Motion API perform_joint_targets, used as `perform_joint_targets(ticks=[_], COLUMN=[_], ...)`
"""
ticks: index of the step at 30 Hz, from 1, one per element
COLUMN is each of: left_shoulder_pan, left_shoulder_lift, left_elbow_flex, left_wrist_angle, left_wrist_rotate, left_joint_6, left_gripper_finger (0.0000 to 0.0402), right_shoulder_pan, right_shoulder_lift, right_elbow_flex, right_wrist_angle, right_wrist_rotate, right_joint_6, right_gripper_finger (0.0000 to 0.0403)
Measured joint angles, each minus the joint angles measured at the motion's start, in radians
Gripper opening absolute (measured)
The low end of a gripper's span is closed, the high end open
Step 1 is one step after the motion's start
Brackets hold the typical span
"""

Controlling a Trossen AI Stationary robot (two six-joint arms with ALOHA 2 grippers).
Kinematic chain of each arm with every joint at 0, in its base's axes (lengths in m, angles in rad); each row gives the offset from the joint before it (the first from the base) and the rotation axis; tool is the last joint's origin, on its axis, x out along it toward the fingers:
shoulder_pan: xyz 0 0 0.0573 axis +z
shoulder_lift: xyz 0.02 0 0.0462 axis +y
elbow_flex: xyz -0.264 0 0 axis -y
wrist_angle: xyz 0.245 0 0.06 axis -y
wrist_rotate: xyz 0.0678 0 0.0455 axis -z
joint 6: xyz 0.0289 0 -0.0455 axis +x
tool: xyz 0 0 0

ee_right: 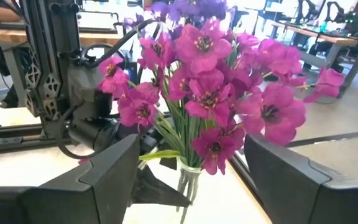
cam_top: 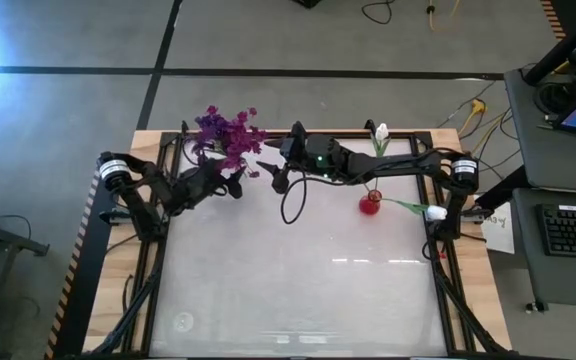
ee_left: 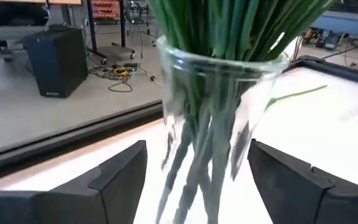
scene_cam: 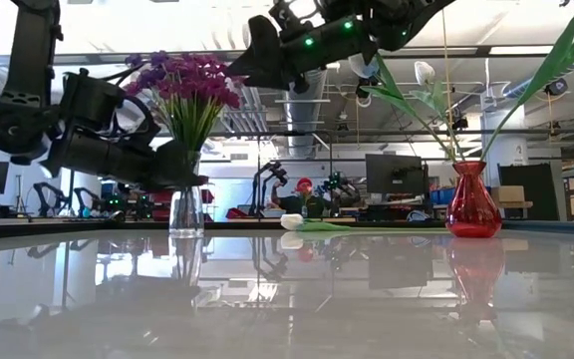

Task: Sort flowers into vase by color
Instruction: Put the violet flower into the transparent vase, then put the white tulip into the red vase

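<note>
Left gripper (cam_top: 236, 184): jaws spread wide on either side of the clear glass vase (scene_cam: 186, 209), gripping nothing.
Purple flowers (cam_top: 226, 131): bunched upright in the clear glass vase; light, soft blossoms that would likely crush, so take hold low on the stiff green stems.
Right gripper (cam_top: 273, 172): hanging open and empty, just right of the clear glass vase, above the worktop (cam_top: 298, 280).
Loose white tulip (scene_cam: 309, 225): lying flat, right of the clear glass vase; probably featherlight, best pinched mid-stem.
Red vase (cam_top: 370, 205): farther right of the clear glass vase, holding white tulips; likely fragile and easy to tip.
</note>
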Motion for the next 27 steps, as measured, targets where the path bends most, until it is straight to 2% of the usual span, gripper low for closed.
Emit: perform_joint_targets(ticks=[10,16,23,27], left_shoulder_pan=[-0.023,-0.074,-0.128,-0.131], left_shoulder_lift=[-0.095,-0.176,-0.211,-0.214], left_elbow_flex=[-0.096,-0.098,-0.098,-0.098], left_wrist_angle=[0.039,0.007,-0.010,-0.027], left_wrist_rotate=[0.016,0.064,0.064,0.063], left_joint_6=[-0.049,-0.052,-0.049,-0.070], left_gripper_finger=[0.0279,0.0279,0.0279,0.0279], right_shoulder_pan=[0.000,0.002,-0.007,-0.036], right_shoulder_lift=[-0.066,-0.130,-0.155,-0.143], right_elbow_flex=[0.000,0.001,0.152,0.249], right_wrist_angle=[-0.065,-0.131,-0.391,-0.543], right_wrist_rotate=[0.000,0.001,0.145,0.170], right_joint_6=[0.000,-0.008,-0.091,-0.128], right_gripper_finger=[0.0281,0.0281,0.0281,0.0281])
